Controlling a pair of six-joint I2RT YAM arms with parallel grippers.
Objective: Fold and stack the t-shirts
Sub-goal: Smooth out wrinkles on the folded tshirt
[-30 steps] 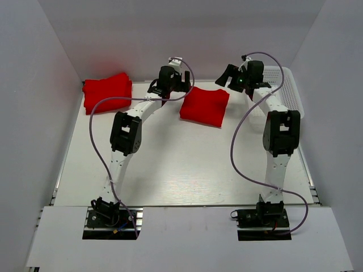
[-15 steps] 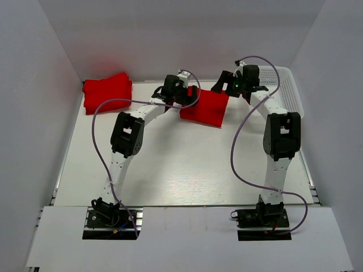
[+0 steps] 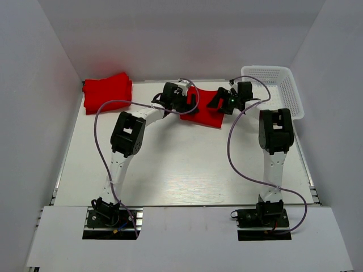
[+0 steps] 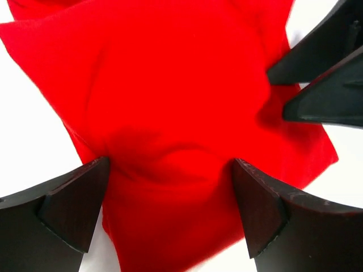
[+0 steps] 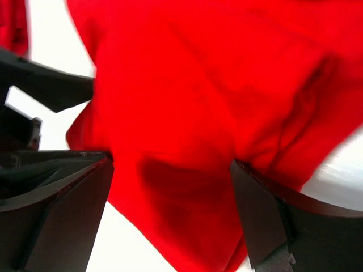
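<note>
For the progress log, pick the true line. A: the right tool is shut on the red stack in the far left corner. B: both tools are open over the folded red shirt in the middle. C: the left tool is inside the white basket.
B: the wrist views show the left tool and the right tool with fingers spread wide over the folded red shirt.

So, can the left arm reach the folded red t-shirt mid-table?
Probably yes: the left gripper sits open over the folded red cloth t-shirt, nothing between them. The right gripper is opposite.
</note>
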